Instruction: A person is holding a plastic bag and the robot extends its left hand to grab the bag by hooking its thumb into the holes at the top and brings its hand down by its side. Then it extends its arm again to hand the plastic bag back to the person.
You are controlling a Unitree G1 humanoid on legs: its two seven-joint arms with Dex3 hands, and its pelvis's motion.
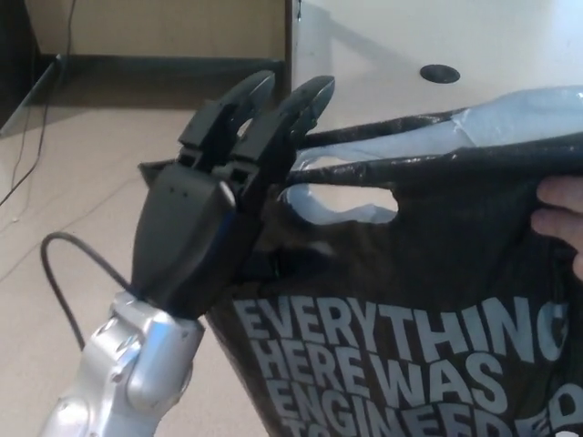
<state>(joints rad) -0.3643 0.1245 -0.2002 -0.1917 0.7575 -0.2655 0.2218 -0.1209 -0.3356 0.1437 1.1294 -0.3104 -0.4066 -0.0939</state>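
A black plastic bag (410,300) with pale printed lettering fills the right of the head view. A person's hand (560,218) holds it up by its right top edge. A cut-out handle hole (351,205) shows just under the rim. My left hand (209,228) is pressed against the bag's left top corner. Its two fingers (301,105) stretch straight out above the rim, and the thumb is mostly hidden between my palm and the bag, left of the hole. The hand is open, with nothing clasped. My right hand does not show.
A white table (410,36) with a round black grommet (439,73) stands behind the bag. A dark cable (73,264) loops from my left forearm over the tan floor. A dark baseboard (164,68) runs along the far wall.
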